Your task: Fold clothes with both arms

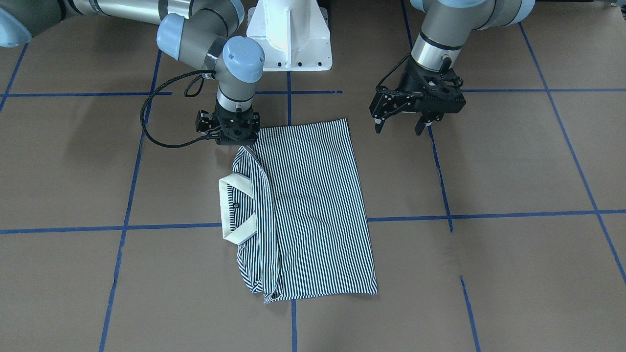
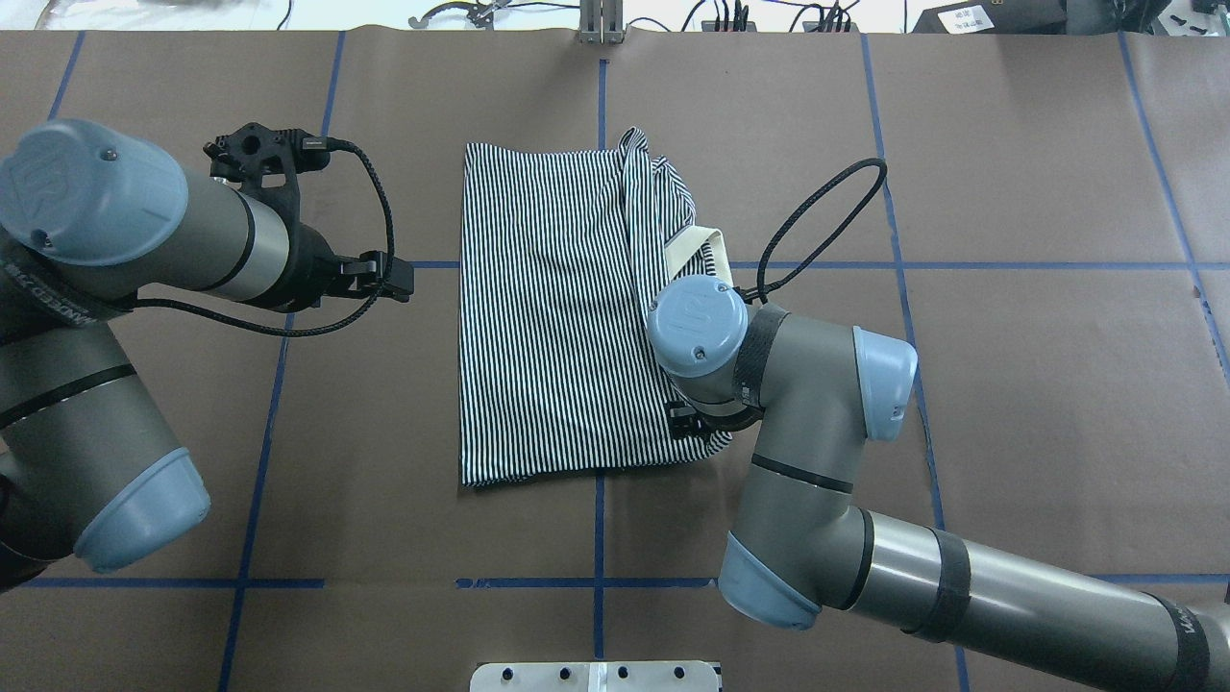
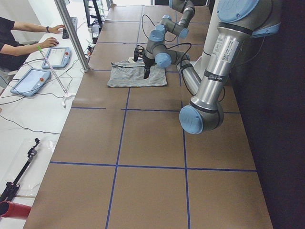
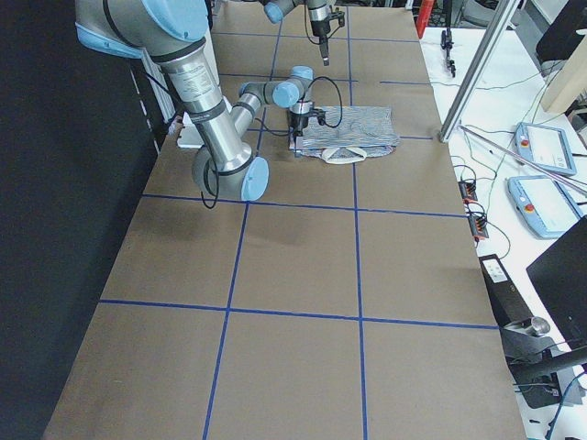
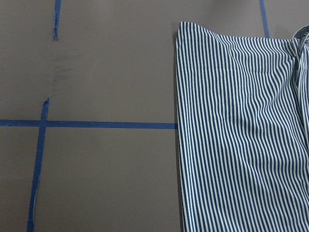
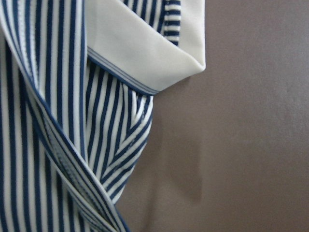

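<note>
At mid-table the striped polo shirt (image 1: pixel 313 205) lies half-folded. The right gripper (image 1: pixel 234 138) sits on its robot-side corner, fingers hidden, so its grip cannot be told. The left gripper (image 1: pixel 398 128) hovers beside the shirt, fingers spread. It should probably pinch the matching corner so both lift evenly.

Brown table (image 1: pixel 513 161), blue tape lines (image 1: pixel 489 214), white pedestal (image 1: pixel 288 34)

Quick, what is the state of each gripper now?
Left gripper: open, holding nothing.
Right gripper: down on the shirt corner; open or shut cannot be told.
</note>
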You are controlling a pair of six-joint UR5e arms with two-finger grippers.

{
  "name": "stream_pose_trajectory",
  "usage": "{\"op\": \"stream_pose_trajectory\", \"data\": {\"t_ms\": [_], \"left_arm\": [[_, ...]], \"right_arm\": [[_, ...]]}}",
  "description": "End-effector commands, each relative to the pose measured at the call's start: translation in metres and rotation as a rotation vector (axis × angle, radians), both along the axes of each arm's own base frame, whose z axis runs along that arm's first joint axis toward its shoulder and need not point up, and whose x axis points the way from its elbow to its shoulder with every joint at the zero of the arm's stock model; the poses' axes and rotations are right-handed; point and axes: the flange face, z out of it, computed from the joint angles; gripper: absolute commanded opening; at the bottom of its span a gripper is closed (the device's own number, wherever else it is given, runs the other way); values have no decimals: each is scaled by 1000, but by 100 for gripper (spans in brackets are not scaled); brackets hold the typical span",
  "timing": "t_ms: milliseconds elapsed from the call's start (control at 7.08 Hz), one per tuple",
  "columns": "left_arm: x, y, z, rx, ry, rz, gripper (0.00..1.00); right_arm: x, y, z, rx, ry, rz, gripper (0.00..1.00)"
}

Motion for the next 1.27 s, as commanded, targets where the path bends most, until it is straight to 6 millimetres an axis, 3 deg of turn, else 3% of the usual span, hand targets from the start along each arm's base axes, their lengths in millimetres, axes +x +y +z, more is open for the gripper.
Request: {"op": "stream_pose_trajectory", "data": {"t_ms": [0,141,424,565,706,848,1130], "left_arm": [[10,7,-4,-16,13,5,100],[10,7,-2,-17,10,5,100],[3,10,-10,-5,24,3,100],[2,10,-7,-3,18,5,100],[1,9,-7,-3,16,3,100],[0,9,-8,-2,17,2,100],[-2,11,-9,0,20,3,100]], "right_arm": [[24,-18,30,-3,36,11,100],[32,-29,18,25,17,-11,100],[24,-41,-41,79,-63,-26,100],[9,-50,-64,92,-77,-29,100],[-16,-64,-75,93,-55,-48,100],[-30,-70,-75,97,-53,-58,100],[-35,-71,-58,86,-22,-74,100]]}}
